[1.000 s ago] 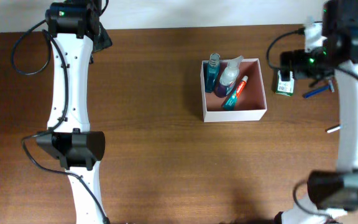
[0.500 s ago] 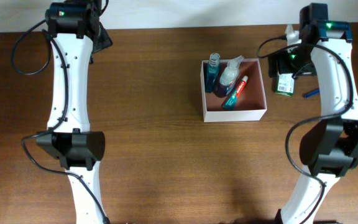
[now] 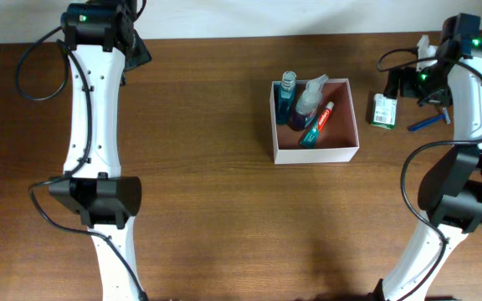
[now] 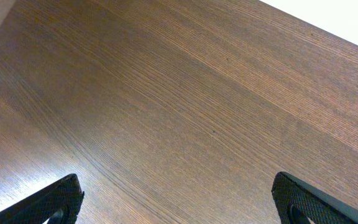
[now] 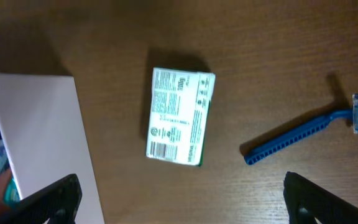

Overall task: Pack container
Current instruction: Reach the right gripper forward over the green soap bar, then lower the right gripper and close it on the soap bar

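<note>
The container (image 3: 316,154), a square white-walled box with a reddish-brown inside, sits right of centre in the overhead view. It holds a blue bottle (image 3: 286,94), a clear spray bottle (image 3: 308,99) and a toothpaste tube (image 3: 317,125). A green-and-white packet (image 3: 382,111) and a blue razor (image 3: 429,122) lie on the table to its right. My right gripper (image 3: 402,84) hovers open above the packet. In the right wrist view its open fingers (image 5: 182,205) frame the packet (image 5: 181,116), the razor (image 5: 303,134) and the container's wall (image 5: 42,137). My left gripper (image 3: 136,50) is open and empty at the far left back.
The left wrist view shows only bare brown wood between the open fingers (image 4: 178,202). The table's back edge runs just behind both grippers. The right arm's white links hang over the table's right edge.
The right arm has swung about and its gripper has shifted a little to the right above the packet. The packet, the razor and the container's contents have not moved. The left arm is still.
</note>
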Tool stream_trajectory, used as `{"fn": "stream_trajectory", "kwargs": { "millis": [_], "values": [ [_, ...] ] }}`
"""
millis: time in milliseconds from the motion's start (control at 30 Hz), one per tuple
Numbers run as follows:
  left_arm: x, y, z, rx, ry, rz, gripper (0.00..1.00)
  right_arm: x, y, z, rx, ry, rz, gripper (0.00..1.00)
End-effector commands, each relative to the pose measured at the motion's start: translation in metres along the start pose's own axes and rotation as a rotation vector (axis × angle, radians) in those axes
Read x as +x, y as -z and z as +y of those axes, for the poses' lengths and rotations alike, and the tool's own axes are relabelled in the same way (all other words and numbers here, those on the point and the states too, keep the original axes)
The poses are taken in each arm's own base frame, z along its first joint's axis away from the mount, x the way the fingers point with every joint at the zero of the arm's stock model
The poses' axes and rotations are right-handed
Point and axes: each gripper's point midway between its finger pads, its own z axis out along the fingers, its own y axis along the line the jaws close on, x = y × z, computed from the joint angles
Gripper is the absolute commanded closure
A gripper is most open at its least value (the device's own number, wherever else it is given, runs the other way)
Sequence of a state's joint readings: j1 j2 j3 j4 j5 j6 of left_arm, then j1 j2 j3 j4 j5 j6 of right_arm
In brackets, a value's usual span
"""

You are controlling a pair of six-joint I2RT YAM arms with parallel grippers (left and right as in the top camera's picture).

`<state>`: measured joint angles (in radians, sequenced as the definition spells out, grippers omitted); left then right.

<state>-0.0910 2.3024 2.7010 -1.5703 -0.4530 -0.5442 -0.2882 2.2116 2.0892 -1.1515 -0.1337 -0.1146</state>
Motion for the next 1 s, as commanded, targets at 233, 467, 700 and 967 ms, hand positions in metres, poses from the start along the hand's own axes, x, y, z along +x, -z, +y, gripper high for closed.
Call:
{"fn": "stream_trajectory", "kwargs": {
  "millis": [233, 467, 700, 967],
  "values": [
    [0.001, -0.006, 0.001, -0.019, 0.008, 0.004, 0.01, -0.003, -0.038, 0.001, -0.017, -0.112, 0.026, 0.01],
    [0.001, -0.006, 0.001, -0.019, 0.008, 0.004, 0.01, 0.004, -0.066, -0.003, -0.018, -0.119, 0.066, 0.01],
    [0.001, -0.006, 0.002, -0.02, 0.008, 0.004, 0.01, 0.011, -0.087, -0.005, -0.019, -0.123, 0.102, 0.01],
    [0.001, -0.006, 0.002, -0.02, 0.008, 0.004, 0.01, 0.018, -0.105, -0.003, -0.008, -0.114, 0.134, 0.01]
  ]
}}
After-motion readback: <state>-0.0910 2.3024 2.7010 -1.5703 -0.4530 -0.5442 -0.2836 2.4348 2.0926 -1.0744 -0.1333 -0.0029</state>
